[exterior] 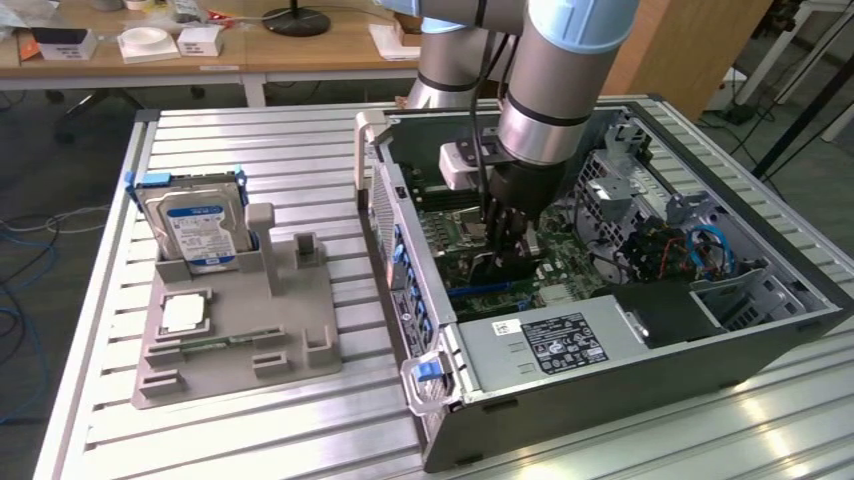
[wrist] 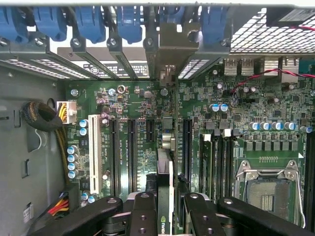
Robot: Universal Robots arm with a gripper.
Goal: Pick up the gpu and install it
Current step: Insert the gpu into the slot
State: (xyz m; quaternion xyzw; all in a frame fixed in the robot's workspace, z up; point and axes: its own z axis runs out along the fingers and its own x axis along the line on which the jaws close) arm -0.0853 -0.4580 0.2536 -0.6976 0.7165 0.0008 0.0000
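Gripper (wrist: 166,209) closed on gpu (wrist: 165,167), card edge-on over motherboard (wrist: 236,132) slots inside case (exterior: 641,370); bracket at rear wall.

I see a worktop (exterior: 240,440) made of shiny, ridged metal strips. The computer case (exterior: 641,390) looks like dull grey metal. The gpu (wrist: 166,196) is a thin card, and its bracket (wrist: 170,49) is smooth silvery metal. The holder tray (exterior: 227,340) looks like matt grey plastic. The hard drive (exterior: 198,228) has a glossy paper label. The motherboard (wrist: 133,103) is green and a bit shiny.
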